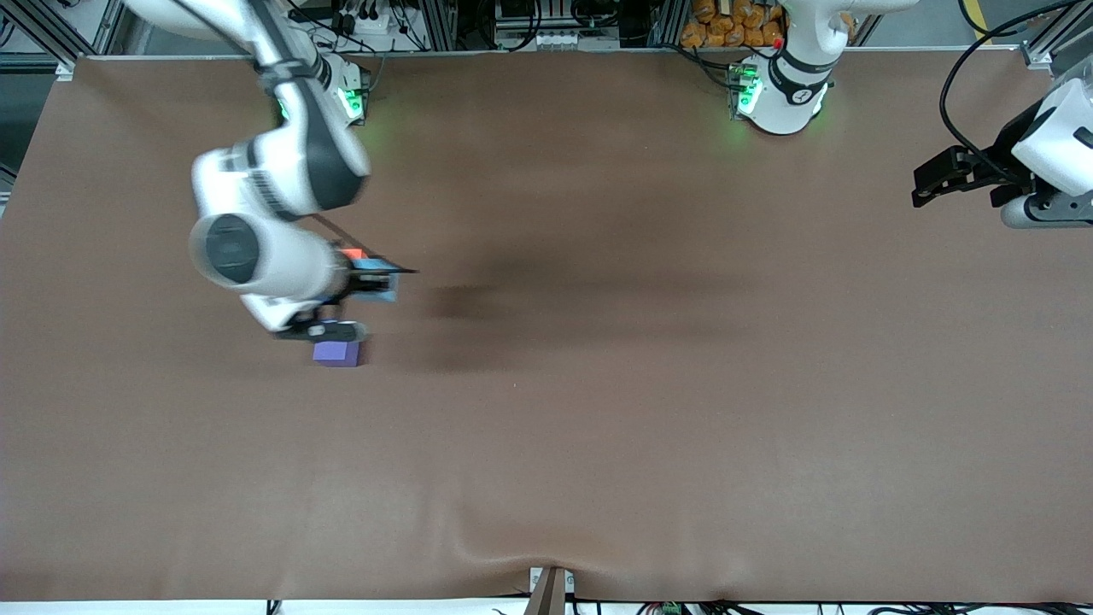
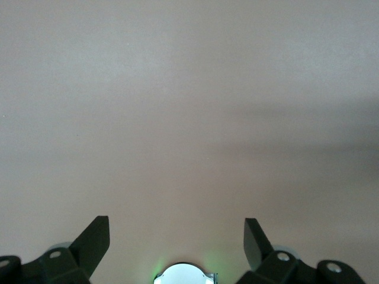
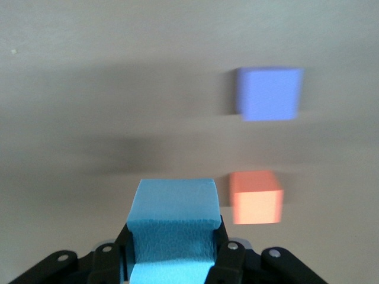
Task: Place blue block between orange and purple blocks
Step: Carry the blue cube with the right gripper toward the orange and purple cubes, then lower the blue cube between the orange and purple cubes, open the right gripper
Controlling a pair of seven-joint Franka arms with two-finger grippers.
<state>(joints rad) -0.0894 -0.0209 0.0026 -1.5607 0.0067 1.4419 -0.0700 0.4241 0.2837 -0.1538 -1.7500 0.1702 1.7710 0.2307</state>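
Note:
My right gripper [image 1: 376,282] is shut on the sky-blue block [image 1: 380,288] and holds it in the air over the table near the right arm's end; in the right wrist view the blue block [image 3: 173,228] sits between the black fingers [image 3: 228,260]. The orange block [image 1: 352,254] shows only as a sliver beside the arm, and shows whole in the right wrist view [image 3: 256,198]. The purple block [image 1: 336,354] lies on the table nearer the front camera, and also shows in the right wrist view [image 3: 269,93]. My left gripper [image 1: 931,181] is open and empty, waiting at the left arm's end [image 2: 176,236].
The brown table cover [image 1: 649,410] spreads wide toward the front camera and the left arm's end. Cables and equipment [image 1: 546,34] line the table edge by the robot bases.

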